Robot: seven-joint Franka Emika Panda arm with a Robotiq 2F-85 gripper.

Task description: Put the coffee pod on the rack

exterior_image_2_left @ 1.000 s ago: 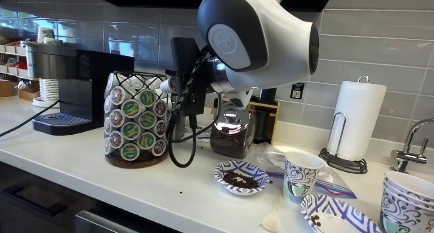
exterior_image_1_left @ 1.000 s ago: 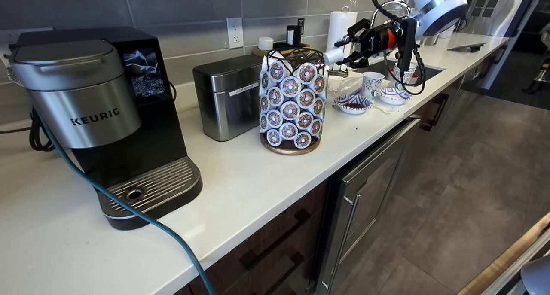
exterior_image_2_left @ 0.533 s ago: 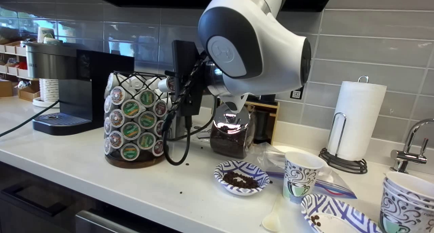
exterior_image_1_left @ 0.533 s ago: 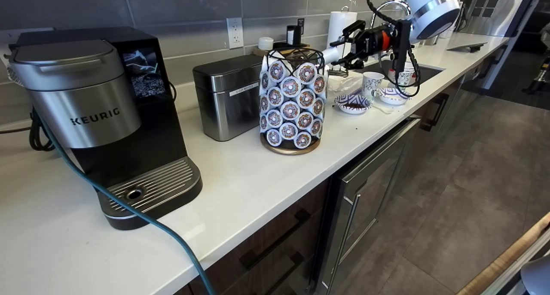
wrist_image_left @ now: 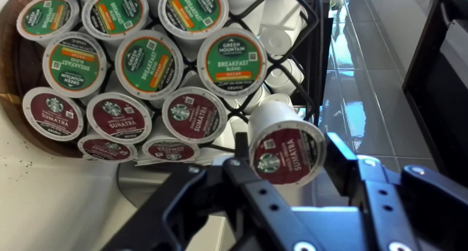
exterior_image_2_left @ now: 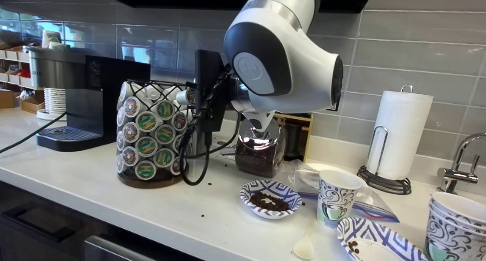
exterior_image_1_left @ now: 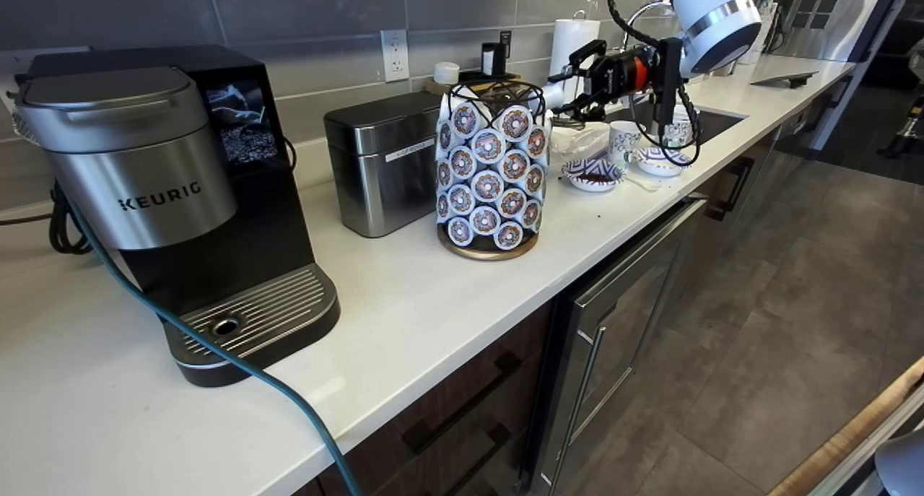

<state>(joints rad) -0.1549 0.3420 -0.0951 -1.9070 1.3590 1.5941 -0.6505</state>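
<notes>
My gripper (wrist_image_left: 286, 145) is shut on a white coffee pod (wrist_image_left: 281, 156) with a dark red Sumatra lid; its fingertips sit at the two sides of the lid rim. The pod tilts slightly, lid towards the wrist camera. Its narrow end points at a top-row opening of the dark-wire rack (wrist_image_left: 22, 61), beside the upper ring; I cannot tell how deep it is in. In both exterior views the pod (exterior_image_2_left: 183, 97) is at the upper side of the rack (exterior_image_1_left: 476, 252), full of pods. In an exterior view the fingers are mostly hidden behind the black wrist mount (exterior_image_2_left: 210, 90).
A coffee maker (exterior_image_1_left: 137, 171) and a silver box (exterior_image_1_left: 390, 171) stand near the rack. A jar of coffee beans (exterior_image_2_left: 256, 151), a patterned bowl (exterior_image_2_left: 248, 206), a paper cup (exterior_image_2_left: 334, 192) and a paper towel roll (exterior_image_2_left: 398, 135) are on the counter. The arm's cable (exterior_image_2_left: 207, 166) hangs beside the rack.
My gripper has moved slightly towards the rack and a little down, and the pod has moved with it. The arm behind has lowered and turned somewhat. The rack has not moved.
</notes>
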